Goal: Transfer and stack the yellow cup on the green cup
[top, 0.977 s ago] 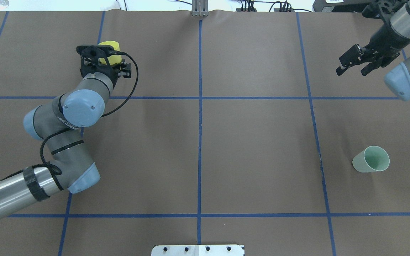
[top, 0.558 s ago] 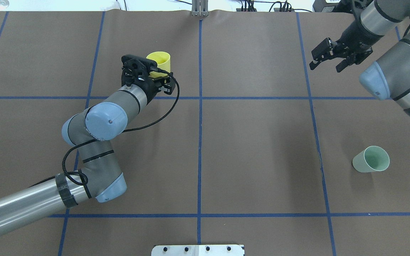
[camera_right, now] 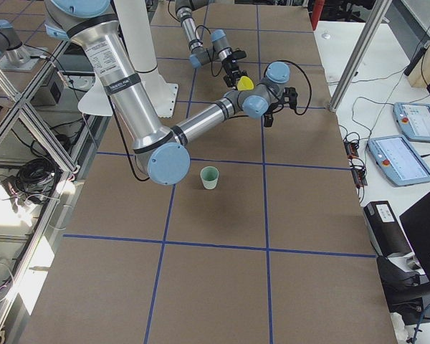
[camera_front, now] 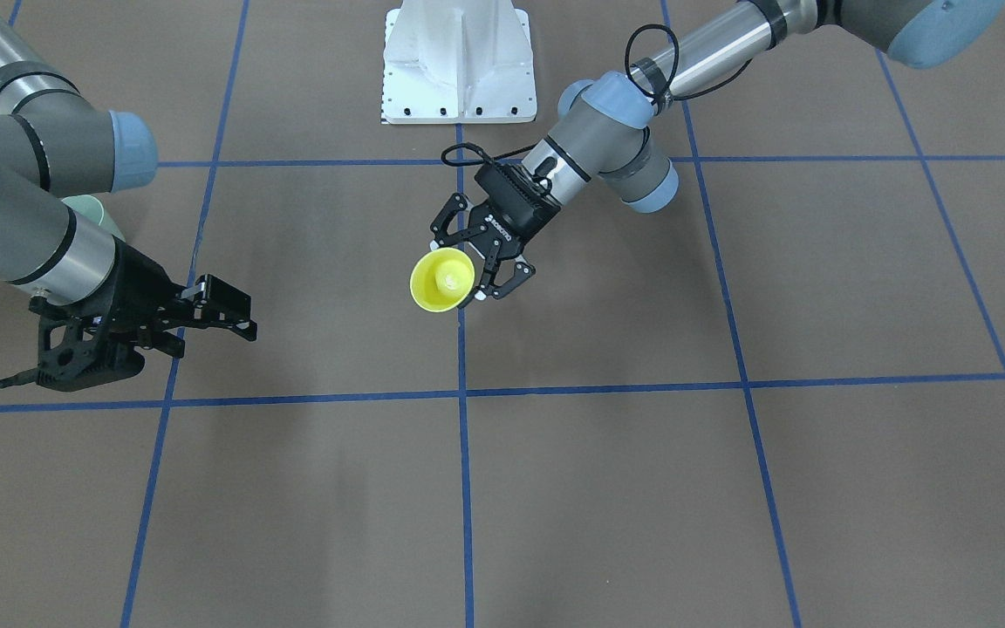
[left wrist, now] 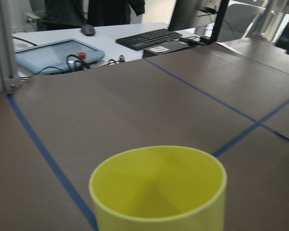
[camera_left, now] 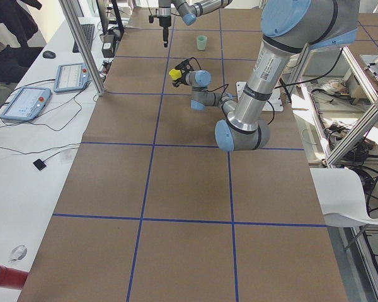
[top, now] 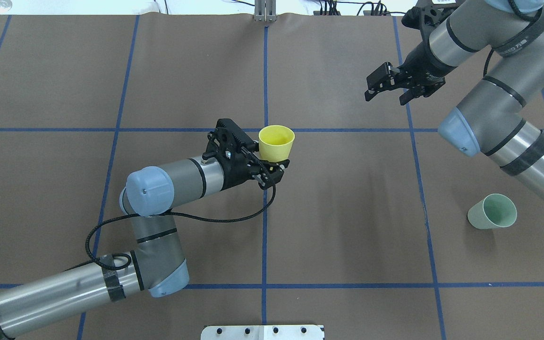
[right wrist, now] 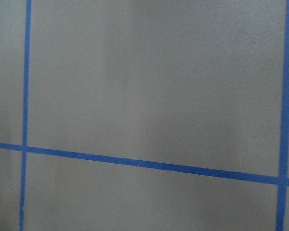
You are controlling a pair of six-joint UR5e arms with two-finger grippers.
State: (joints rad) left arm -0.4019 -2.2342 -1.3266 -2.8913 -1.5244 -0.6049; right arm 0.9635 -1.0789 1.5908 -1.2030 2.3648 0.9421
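Note:
The yellow cup (top: 276,140) is tilted well over and held off the table near the blue centre line, gripped low on its wall by my left gripper (top: 272,159), which is shut on it. It also shows in the front-facing view (camera_front: 441,279) and fills the bottom of the left wrist view (left wrist: 159,192). The green cup (top: 493,211) stands upright on the table at the right, partly hidden behind my right arm in the front-facing view (camera_front: 94,212). My right gripper (top: 385,97) is open and empty, high over the far right, well apart from both cups.
The brown table (top: 347,198) is marked with a blue tape grid. A white base plate (top: 262,332) lies at the near edge. A metal post (top: 265,12) stands at the far edge. Tablets and a keyboard (left wrist: 149,38) lie on the desk beyond the table.
My left arm has carried the yellow cup rightward and nearer, from the far left square to the centre line. My right arm has swung leftward with its gripper still open.

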